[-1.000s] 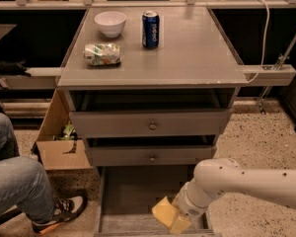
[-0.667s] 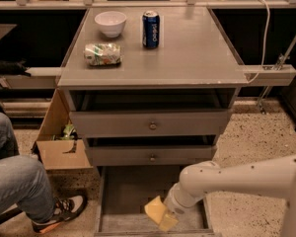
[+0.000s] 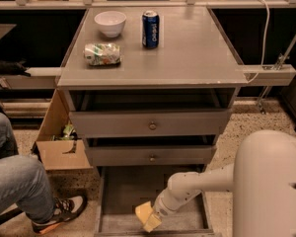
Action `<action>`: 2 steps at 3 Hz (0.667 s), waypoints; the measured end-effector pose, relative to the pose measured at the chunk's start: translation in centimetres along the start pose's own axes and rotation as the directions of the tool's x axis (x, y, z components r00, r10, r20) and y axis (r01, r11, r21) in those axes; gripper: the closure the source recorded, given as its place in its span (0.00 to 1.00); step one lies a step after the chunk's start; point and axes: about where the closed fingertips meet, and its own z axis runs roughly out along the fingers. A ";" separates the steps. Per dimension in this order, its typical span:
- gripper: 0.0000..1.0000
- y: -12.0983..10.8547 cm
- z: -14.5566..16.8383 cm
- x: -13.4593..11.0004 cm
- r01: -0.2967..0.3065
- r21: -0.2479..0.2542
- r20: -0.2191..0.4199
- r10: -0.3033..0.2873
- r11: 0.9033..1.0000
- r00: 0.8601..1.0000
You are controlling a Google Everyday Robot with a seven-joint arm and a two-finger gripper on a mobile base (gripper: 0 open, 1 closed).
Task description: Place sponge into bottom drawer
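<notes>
The only lettering in view stands on the blue soda can (image 3: 150, 29) on the cabinet top. White characters run down its side and look like a Pepsi mark, though they are too small to read for certain. The green-and-white can, lying near the blue one, carries print that cannot be made out. The gripper (image 3: 153, 220), low in the open bottom drawer (image 3: 123, 191) and holding the sponge (image 3: 145, 214) at its tip, shows no legible mark, and neither does the sponge.
</notes>
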 end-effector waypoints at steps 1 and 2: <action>1.00 -1.9 4.8 0.0 -0.057 -0.062 0.053 0.061 0.996 0.997; 0.98 -3.9 9.3 0.6 -0.130 -0.123 0.103 0.143 0.984 0.984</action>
